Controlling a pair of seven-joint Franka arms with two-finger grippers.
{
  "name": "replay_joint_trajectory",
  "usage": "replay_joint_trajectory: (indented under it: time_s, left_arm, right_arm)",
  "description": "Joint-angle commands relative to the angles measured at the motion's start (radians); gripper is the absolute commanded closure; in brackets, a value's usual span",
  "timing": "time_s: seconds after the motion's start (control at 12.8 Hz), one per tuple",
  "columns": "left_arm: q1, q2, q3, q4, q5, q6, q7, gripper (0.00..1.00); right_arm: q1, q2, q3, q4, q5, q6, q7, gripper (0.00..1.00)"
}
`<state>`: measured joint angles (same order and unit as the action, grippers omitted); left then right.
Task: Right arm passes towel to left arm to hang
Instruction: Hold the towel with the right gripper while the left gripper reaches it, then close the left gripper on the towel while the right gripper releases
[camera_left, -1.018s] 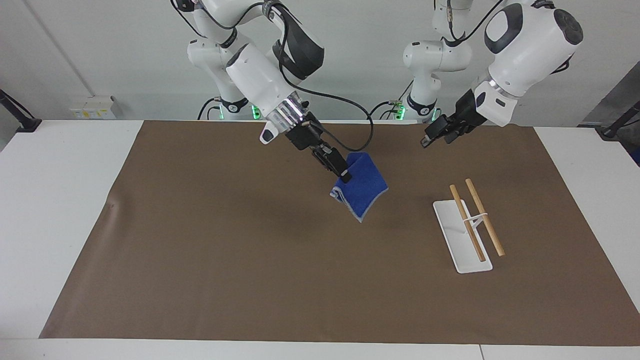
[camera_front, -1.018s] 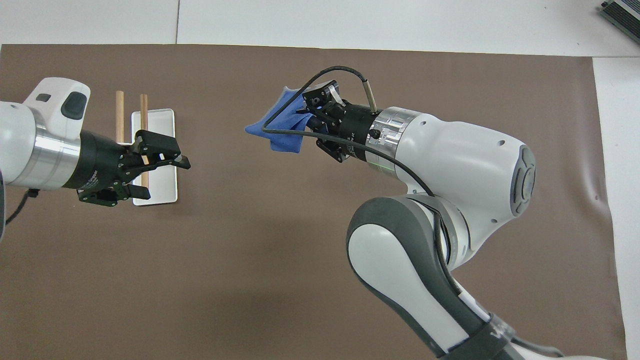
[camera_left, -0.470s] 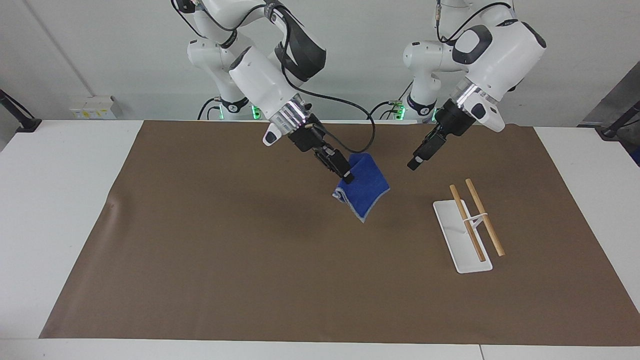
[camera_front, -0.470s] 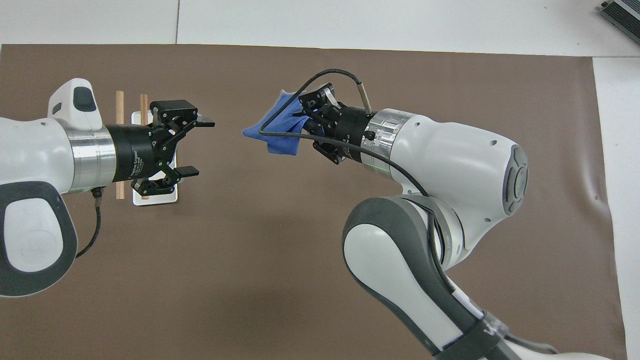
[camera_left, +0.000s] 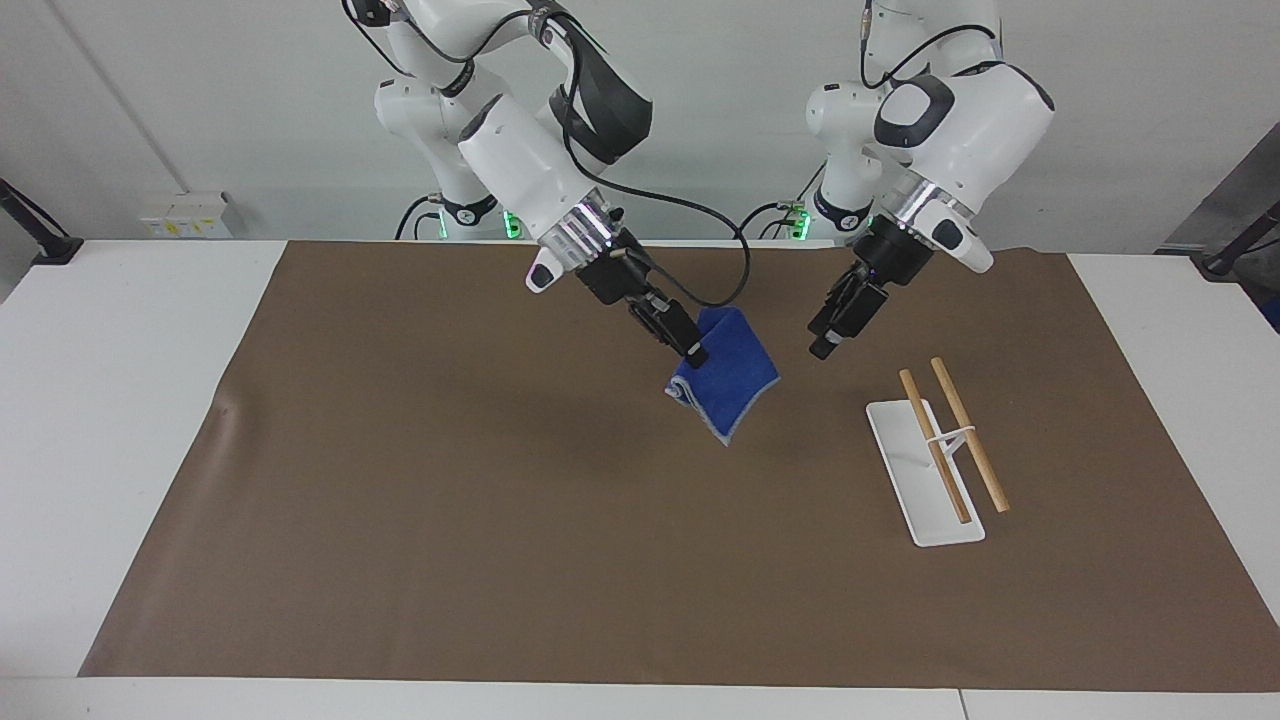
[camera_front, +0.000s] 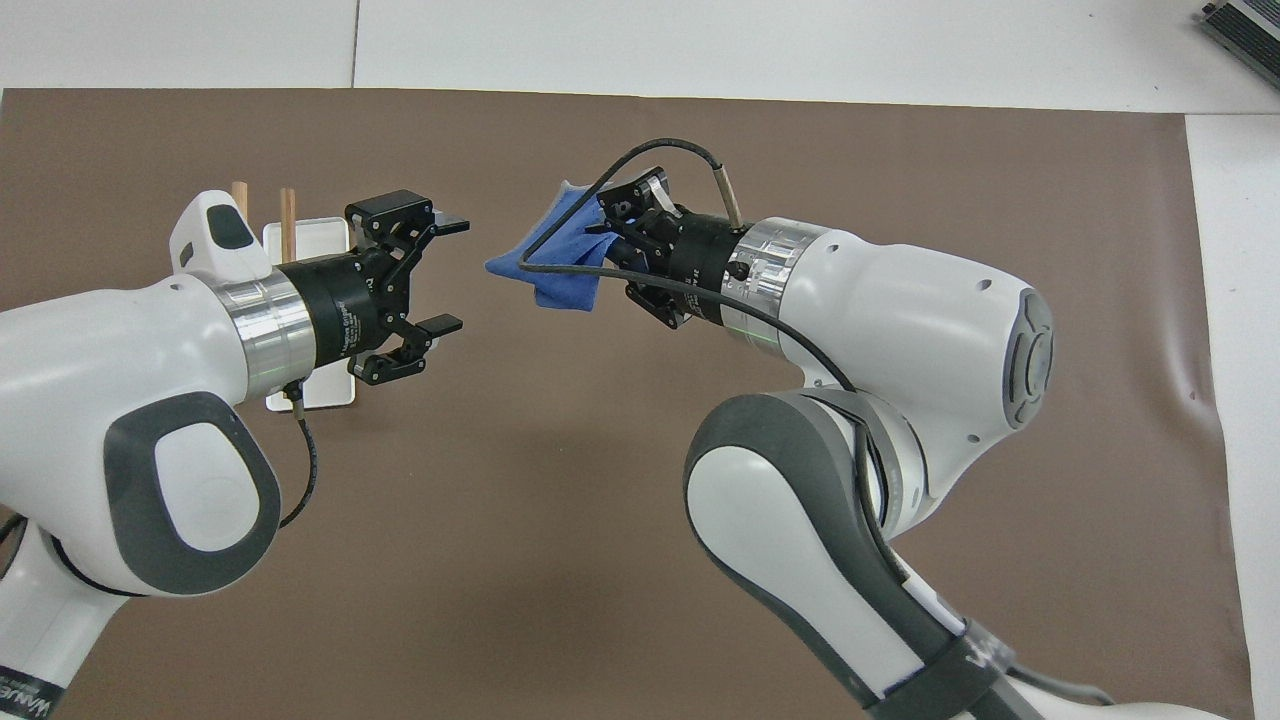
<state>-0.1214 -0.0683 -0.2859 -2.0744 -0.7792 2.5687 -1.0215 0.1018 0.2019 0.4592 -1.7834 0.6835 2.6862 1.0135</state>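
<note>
No legible text, label or number on the towel, the rack or the mat.

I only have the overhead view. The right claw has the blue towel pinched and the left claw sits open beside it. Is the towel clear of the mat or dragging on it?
Observer: Clear. In the facing view the towel hangs in the air from the right claw, its lowest corner off the brown mat.
Operator: How is the left claw angled?
Observer: The left claw slants downward, its tip in the air over the mat.
Operator: Do the rack's bars lie flat on its base?
Observer: No. The two wooden bars sit raised on a thin stem above the white base.
</note>
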Motion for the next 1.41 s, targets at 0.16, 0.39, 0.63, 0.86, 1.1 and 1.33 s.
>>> replay_joint_trajectory:
  time_s: [0.16,0.39,0.63,0.86,1.1,1.33]
  left_arm:
    - [-0.020,0.059,-0.062,-0.004,-0.032,0.177,-0.046,0.00]
    - [-0.018,0.070,-0.061,0.010,-0.032,0.185,-0.045,0.10]
    - [-0.012,0.079,-0.059,0.030,-0.025,0.183,-0.034,0.50]
    - [-0.001,0.084,-0.059,0.042,-0.017,0.182,0.035,0.84]
    - [0.003,0.087,-0.058,0.042,-0.017,0.179,0.191,1.00]
    - [0.016,0.087,-0.056,0.042,-0.017,0.176,0.287,1.00]
  right_arm:
    - [0.022,0.001,0.003,0.001,0.008,-0.002,-0.001,1.00]
    - [0.022,-0.001,0.003,-0.002,0.008,-0.003,-0.001,1.00]
    - [0.022,-0.001,0.003,-0.004,0.008,-0.005,-0.001,1.00]
    - [0.022,-0.002,0.003,-0.004,0.008,-0.005,-0.003,1.00]
    - [0.022,-0.002,0.003,-0.004,0.008,-0.005,-0.003,1.00]
    - [0.022,-0.004,0.001,-0.004,0.008,-0.006,0.004,0.34]
